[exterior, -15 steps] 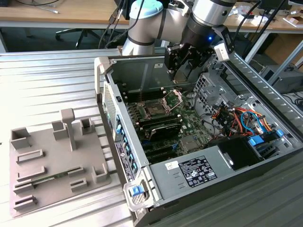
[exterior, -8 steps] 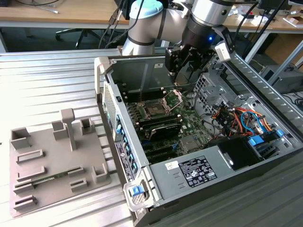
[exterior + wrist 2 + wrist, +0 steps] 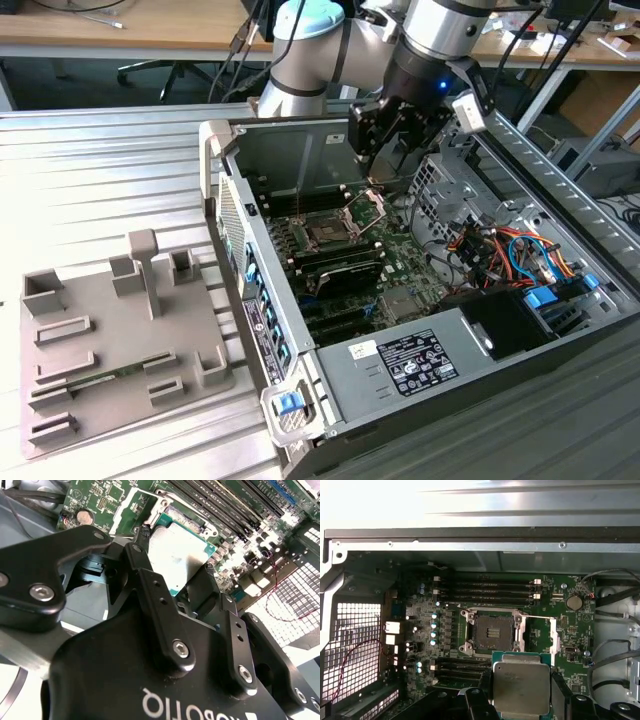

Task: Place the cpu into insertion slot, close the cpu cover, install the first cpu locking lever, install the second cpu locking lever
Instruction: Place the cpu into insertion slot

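My pincer point(image 3: 385, 165) is closed on the chip point(image 3: 521, 687). It grips the chip by 2 opposite edges, with 1 black finger point(image 3: 150, 580) on each side. I hold it by the rims, I judge, so that nothing touches its underside and the flat top stays free to go down level.

The chip hangs inside the open computer case point(image 3: 300, 155), above the green board point(image 3: 420, 625). It is near the socket point(image 3: 492, 632) but not over it. In the first wrist view the socket's dark square centre lies bare beyond the chip's far edge, and the 2 are apart.

The cover point(image 3: 366, 207) stands lifted on its hinge at the socket's side, tilted up and away. That is surely why the socket is open to receive anything. With the frame down there would be no way in.

The chip is a small flat square. Its dull silver-grey metal top has cut corners, and a thin green rim of carrier shows around it. In the second wrist view the light washes the top almost white. In the first wrist view it looks matt and faintly mottled. It sits straight in my grip, top face up, as far as I can tell.

On the exterior view's left, a grey tray point(image 3: 110, 340) of holders rests on the ribbed table, well apart from the case.
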`<action>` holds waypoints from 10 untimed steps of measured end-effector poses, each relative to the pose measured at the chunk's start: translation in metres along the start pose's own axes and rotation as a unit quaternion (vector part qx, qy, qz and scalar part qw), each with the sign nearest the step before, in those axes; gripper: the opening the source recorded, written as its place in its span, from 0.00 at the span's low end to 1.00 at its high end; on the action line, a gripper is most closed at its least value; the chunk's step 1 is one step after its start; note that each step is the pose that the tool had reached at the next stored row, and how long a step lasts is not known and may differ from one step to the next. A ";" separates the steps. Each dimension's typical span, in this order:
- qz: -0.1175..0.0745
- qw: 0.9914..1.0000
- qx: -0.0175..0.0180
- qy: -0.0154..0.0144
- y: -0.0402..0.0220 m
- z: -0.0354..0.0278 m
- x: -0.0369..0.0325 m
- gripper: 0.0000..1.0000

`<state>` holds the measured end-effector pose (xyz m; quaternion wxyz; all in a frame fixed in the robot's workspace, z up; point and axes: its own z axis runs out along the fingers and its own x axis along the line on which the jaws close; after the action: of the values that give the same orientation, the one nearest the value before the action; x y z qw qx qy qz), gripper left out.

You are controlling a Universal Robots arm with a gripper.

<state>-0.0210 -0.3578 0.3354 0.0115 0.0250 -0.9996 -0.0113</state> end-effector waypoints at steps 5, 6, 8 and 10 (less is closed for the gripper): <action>0.000 1.000 0.000 0.000 0.0000 0.0017 0.0000 0.55; 0.000 1.000 0.000 0.000 -0.0001 0.0020 0.0000 0.55; 0.000 1.000 0.000 0.000 -0.0001 0.0026 0.0000 0.55; 0.000 1.000 0.000 0.000 -0.0001 0.0030 -0.0001 0.55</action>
<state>-0.0210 -0.3578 0.3324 0.0114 0.0252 -0.9996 -0.0113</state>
